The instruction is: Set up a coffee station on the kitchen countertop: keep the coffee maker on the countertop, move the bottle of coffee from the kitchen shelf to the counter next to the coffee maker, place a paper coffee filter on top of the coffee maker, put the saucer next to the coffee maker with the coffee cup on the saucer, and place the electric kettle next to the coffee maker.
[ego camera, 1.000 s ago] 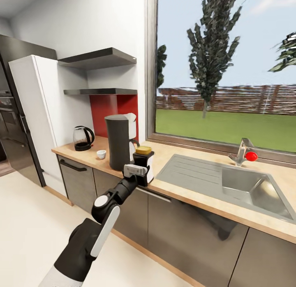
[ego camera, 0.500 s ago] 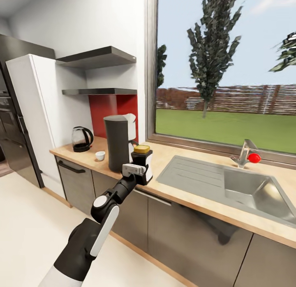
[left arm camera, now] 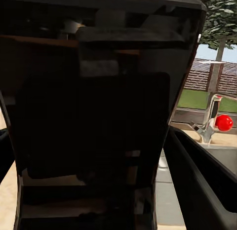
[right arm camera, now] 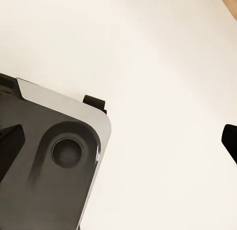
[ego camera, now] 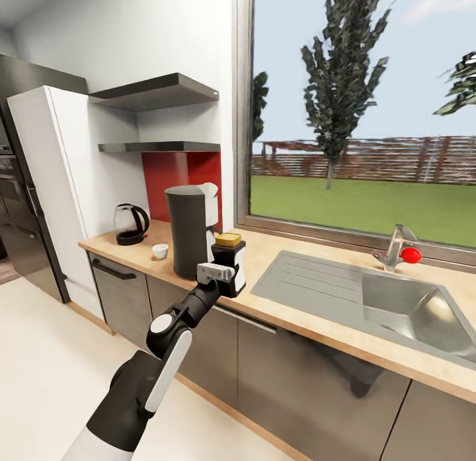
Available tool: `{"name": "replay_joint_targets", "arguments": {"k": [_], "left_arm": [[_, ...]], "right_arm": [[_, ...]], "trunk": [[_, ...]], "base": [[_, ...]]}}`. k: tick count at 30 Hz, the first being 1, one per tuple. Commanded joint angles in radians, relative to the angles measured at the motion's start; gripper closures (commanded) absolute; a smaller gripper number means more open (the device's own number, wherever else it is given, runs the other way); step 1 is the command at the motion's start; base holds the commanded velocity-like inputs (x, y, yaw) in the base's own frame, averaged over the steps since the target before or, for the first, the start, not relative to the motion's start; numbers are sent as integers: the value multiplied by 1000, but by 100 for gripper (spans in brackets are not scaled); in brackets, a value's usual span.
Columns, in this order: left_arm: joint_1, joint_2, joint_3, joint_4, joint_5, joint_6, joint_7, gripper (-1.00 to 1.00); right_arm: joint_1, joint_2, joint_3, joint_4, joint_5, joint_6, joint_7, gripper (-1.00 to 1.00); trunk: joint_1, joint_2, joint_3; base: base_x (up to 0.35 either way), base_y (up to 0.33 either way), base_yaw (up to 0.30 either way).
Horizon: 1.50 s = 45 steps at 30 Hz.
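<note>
Left gripper (ego camera: 223,276) clamped on the bottle of coffee (ego camera: 229,263), held upright at the worktop (ego camera: 317,316) edge beside the coffee maker (ego camera: 191,230), presumably for set-down; right gripper state unclear

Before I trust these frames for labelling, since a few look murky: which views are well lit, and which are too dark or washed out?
Head view: even daylight, coffee maker and bottle of coffee crisp. Left wrist view: bottle's dark side blocks the lens, nearly black. Right wrist view: pale floor washed out, featureless.
</note>
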<state>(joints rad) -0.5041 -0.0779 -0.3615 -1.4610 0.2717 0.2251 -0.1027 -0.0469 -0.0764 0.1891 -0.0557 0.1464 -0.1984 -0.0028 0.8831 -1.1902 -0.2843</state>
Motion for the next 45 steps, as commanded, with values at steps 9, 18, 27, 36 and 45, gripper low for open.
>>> {"name": "replay_joint_targets", "arguments": {"k": [9, 18, 27, 36, 45], "left_arm": [[-1, 0, 0, -1, 9, 7, -3, 100], [-1, 0, -1, -2, 9, 7, -3, 100], [-1, 0, -2, -2, 9, 7, -3, 100], [-1, 0, -2, -2, 9, 7, -4, 100], [-1, 0, -2, -4, 9, 6, -4, 100]], "right_arm": [[-1, 0, 0, 0, 9, -3, 0, -100], [-1, 0, 0, 1, 9, -3, 0, -100], [-1, 0, 0, 1, 9, -3, 0, -100], [-1, 0, 0, 1, 9, -3, 0, -100], [-1, 0, 0, 0, 9, -3, 0, -100]], "trunk": [[0, -1, -1], [0, -1, -1], [0, -1, -1], [0, -1, -1], [0, -1, -1]], "base": [[3, 0, -25], [9, 0, -34], [37, 0, -3], [2, 0, -91], [59, 0, -66]]}}
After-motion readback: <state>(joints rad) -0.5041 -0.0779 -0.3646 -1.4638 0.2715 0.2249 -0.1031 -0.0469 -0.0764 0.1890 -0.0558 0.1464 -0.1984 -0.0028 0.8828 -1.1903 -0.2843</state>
